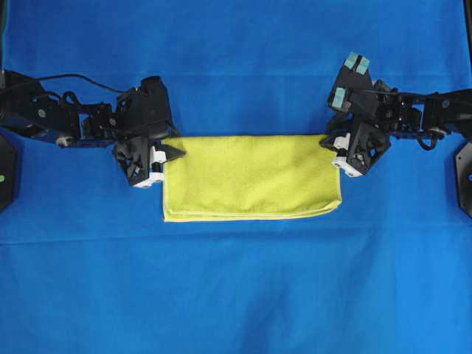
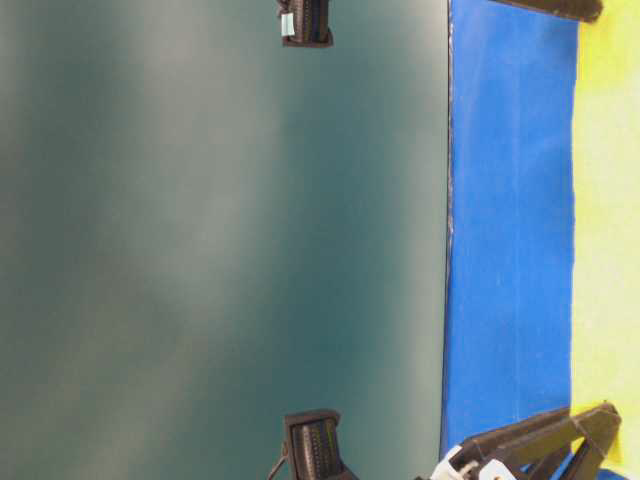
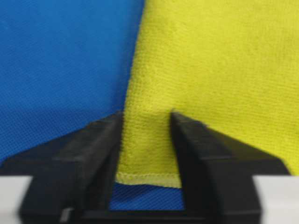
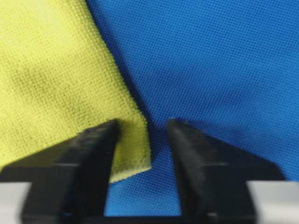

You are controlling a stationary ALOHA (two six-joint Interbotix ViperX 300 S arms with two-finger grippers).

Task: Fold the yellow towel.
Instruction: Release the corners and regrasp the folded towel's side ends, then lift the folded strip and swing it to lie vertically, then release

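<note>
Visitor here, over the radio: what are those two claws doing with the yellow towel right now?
Left gripper jaws straddle a far corner of the yellow towel. Right gripper open around the other far corner. Towel lies folded in half on the blue cloth. Nothing in the way.

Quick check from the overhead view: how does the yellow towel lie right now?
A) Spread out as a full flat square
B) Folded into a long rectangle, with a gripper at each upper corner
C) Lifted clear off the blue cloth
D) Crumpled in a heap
B: the yellow towel lies as a long rectangle on the blue cloth, with the left gripper and right gripper at its upper corners.
</note>
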